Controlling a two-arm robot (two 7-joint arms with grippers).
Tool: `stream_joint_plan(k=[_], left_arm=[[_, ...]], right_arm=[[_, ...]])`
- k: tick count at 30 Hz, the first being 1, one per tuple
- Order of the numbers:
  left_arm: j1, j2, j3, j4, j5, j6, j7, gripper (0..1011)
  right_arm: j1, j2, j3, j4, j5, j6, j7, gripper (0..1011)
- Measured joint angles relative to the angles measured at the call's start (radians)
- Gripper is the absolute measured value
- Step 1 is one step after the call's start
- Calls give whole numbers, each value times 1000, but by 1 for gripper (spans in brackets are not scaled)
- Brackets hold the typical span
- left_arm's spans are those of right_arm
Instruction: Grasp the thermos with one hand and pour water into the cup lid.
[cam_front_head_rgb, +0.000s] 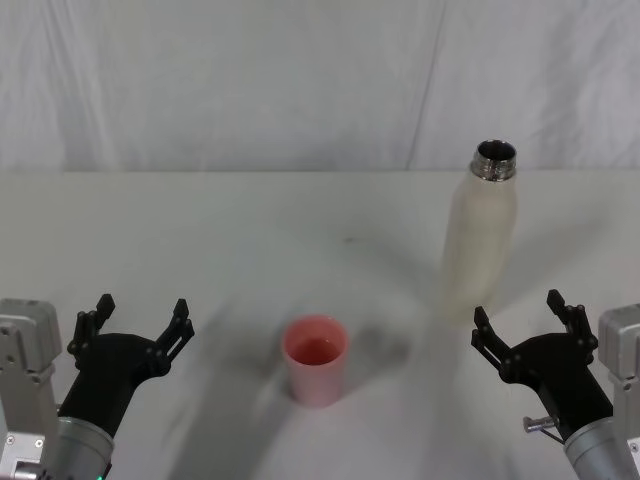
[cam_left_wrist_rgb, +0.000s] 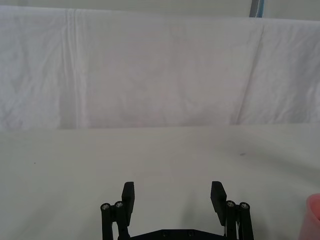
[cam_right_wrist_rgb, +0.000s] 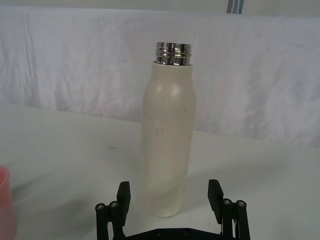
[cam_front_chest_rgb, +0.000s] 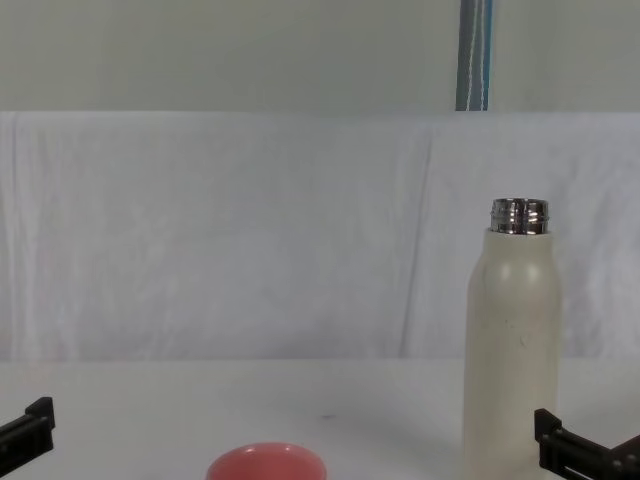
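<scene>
The thermos (cam_front_head_rgb: 481, 235) is standing upright on the right side of the white table (cam_front_head_rgb: 250, 230), its cap off and its shiny threaded steel neck open at the top; in the right wrist view the thermos (cam_right_wrist_rgb: 167, 135) is rising straight ahead of the gripper, beyond its fingertips and not touched by them. The cup lid (cam_front_head_rgb: 316, 359) is sitting rim up near the middle of the table, closer to the robot than the thermos and to its left, well apart from it. The right gripper (cam_front_head_rgb: 520, 322) is hovering just in front of the thermos base with its fingers (cam_right_wrist_rgb: 215, 192) spread wide and holding nothing. The left gripper (cam_front_head_rgb: 140, 322) is waiting low on the left side of the table, well apart from the cup lid, its fingers (cam_left_wrist_rgb: 128, 194) also spread wide and empty. A white cloth (cam_front_chest_rgb: 220, 230) is hanging behind the table.
</scene>
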Motion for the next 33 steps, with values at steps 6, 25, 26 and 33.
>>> stream_joint_plan(k=[6,25,26,33], left_arm=[[0,0,0,0,0,0,0,1001],[0,0,0,0,0,0,0,1001],[0,0,0,0,0,0,0,1001],[0,0,0,0,0,0,0,1001]], right_arm=[[0,0,0,0,0,0,0,1001],[0,0,0,0,0,0,0,1000],[0,0,1,0,0,0,1,1000],[0,-5,17,-4,-5,0,40,1000]])
